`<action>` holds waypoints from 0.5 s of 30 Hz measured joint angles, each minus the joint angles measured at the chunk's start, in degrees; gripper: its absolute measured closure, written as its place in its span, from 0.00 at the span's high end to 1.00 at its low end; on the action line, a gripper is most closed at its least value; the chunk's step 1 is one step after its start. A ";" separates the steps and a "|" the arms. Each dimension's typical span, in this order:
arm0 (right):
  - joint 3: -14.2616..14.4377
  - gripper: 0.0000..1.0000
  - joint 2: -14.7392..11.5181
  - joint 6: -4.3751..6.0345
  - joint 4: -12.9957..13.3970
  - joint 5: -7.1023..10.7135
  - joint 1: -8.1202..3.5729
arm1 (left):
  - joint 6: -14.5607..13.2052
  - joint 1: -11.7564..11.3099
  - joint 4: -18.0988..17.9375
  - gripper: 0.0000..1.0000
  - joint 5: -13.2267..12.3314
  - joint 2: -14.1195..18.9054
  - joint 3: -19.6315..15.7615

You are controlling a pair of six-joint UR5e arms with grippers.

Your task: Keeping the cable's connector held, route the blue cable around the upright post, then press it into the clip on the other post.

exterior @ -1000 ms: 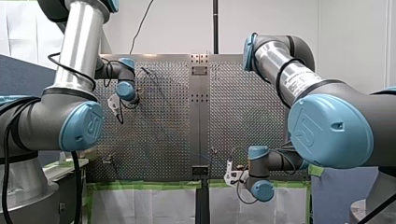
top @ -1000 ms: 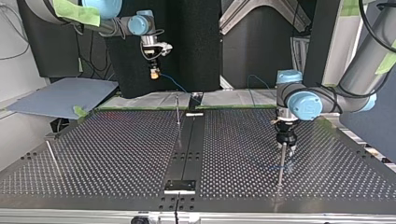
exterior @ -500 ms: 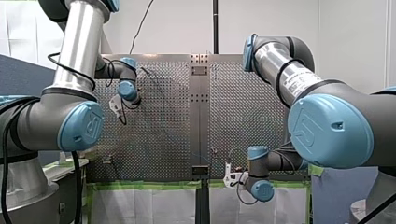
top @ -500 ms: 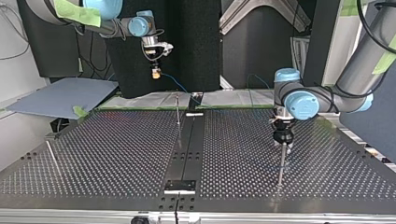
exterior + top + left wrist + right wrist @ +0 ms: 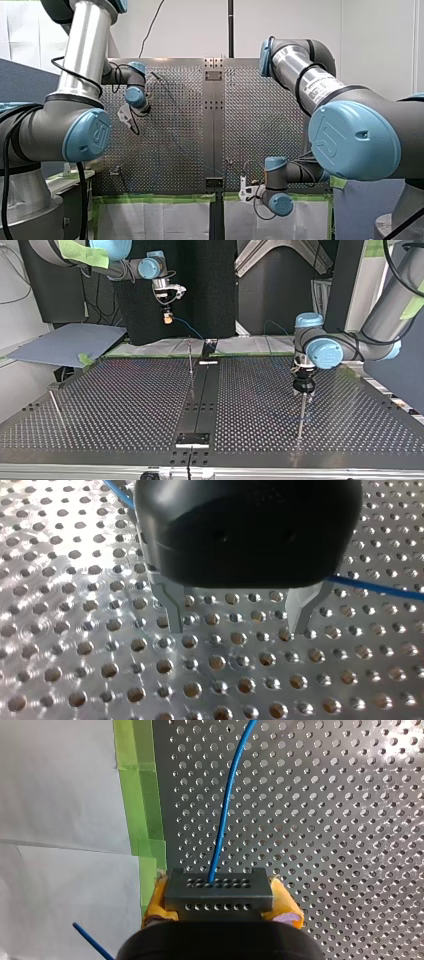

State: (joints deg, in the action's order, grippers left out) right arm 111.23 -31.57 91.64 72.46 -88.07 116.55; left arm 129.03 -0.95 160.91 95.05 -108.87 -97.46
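My right gripper [image 5: 218,894] has its yellow pads shut on a grey connector block [image 5: 218,890]. The blue cable [image 5: 225,805] runs out of the block over the perforated table [image 5: 325,820]. In the top view this gripper [image 5: 168,318] hangs high above the table's far edge, and the cable [image 5: 192,332] drops towards a thin middle post [image 5: 190,360]. My left gripper [image 5: 237,625] is open, with bare metal fingers [image 5: 172,610] and nothing between them. The blue cable [image 5: 380,587] passes behind its black body. In the top view it [image 5: 304,395] sits at the top of an upright post [image 5: 301,420].
Another thin post [image 5: 56,409] leans at the top view's left. A black strip [image 5: 200,400] runs down the table's middle. A blue-grey sheet [image 5: 70,342] lies off the far left corner. Green tape [image 5: 142,800] lines the table edge by my right gripper.
My left gripper has risen a little at the post in the top view. My right gripper, still holding the connector, has drifted slightly towards the top view's right.
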 joint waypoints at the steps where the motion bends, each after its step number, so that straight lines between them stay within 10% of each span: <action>1: 0.00 0.00 0.00 -0.08 -0.01 0.00 0.01 | 0.50 -0.04 0.30 1.00 -0.05 0.01 -0.01; 15: 0.00 0.00 0.00 -0.81 -0.24 0.06 0.17 | 8.70 -0.79 2.33 1.00 -3.29 0.08 -1.51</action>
State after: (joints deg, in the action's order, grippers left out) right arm 111.23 -31.57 90.83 72.22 -88.02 116.72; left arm 137.73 -1.73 163.24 91.76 -108.79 -98.98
